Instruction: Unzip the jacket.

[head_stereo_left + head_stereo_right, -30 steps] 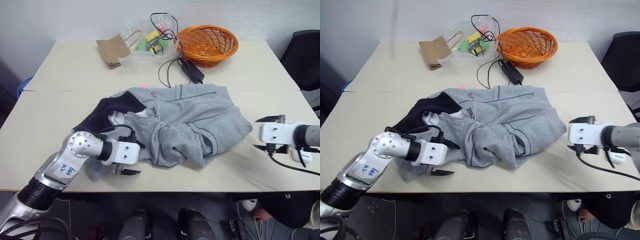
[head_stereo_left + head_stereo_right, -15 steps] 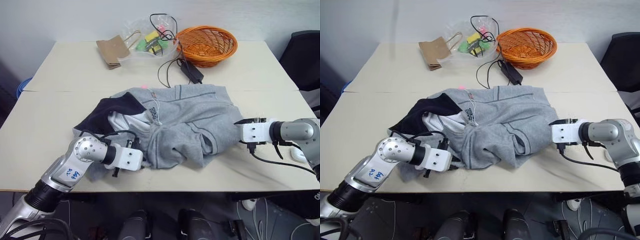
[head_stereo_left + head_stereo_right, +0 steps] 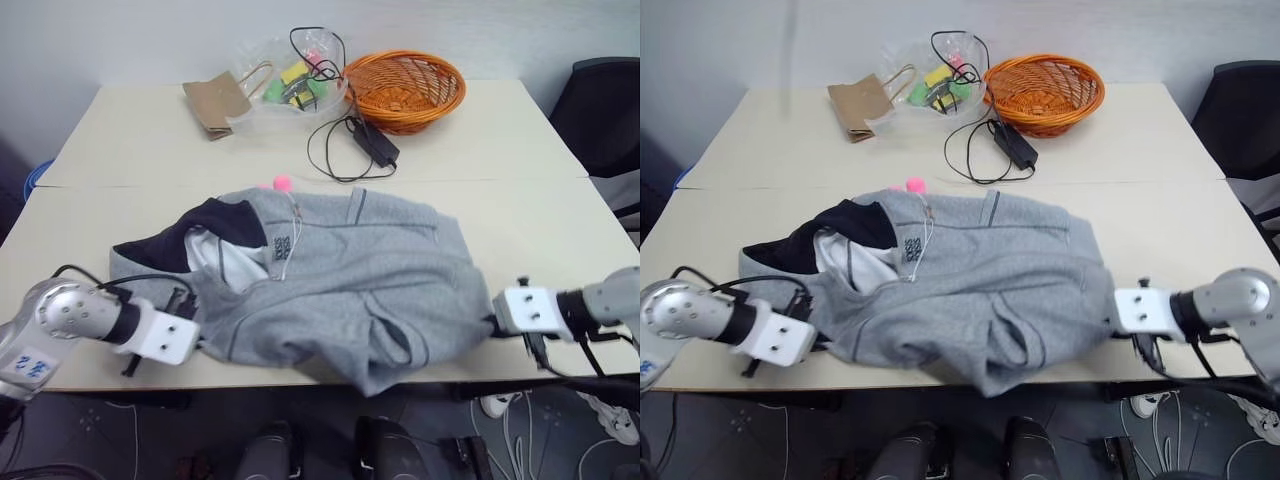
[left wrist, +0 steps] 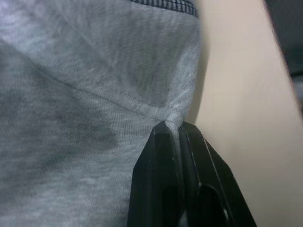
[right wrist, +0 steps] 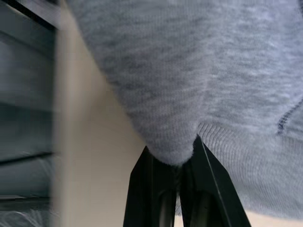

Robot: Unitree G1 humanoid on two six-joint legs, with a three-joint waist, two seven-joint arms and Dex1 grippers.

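The grey jacket (image 3: 340,285) lies spread wide across the near half of the table (image 3: 560,215), its dark navy lining (image 3: 195,235) showing at the left and a small black print (image 3: 281,246) beside the front opening. My left gripper (image 4: 173,126) is shut on a pinch of grey fabric at the jacket's left edge, close to the table's front. My right gripper (image 5: 173,160) is shut on a fold of the jacket's right edge. In the left eye view the fabric hides both sets of fingertips.
At the back stand an orange wicker basket (image 3: 405,88), a brown paper bag (image 3: 210,102) and a clear plastic bag of small items (image 3: 290,80). A black power adapter with cable (image 3: 370,145) lies behind the jacket. A pink object (image 3: 283,183) touches the collar. A dark chair (image 3: 605,110) stands right.
Both grippers went from open to shut on the jacket's opposite edges. The left hand pulled left and the right hand back toward the near edge, stretching the bunched jacket out flatter and wider.
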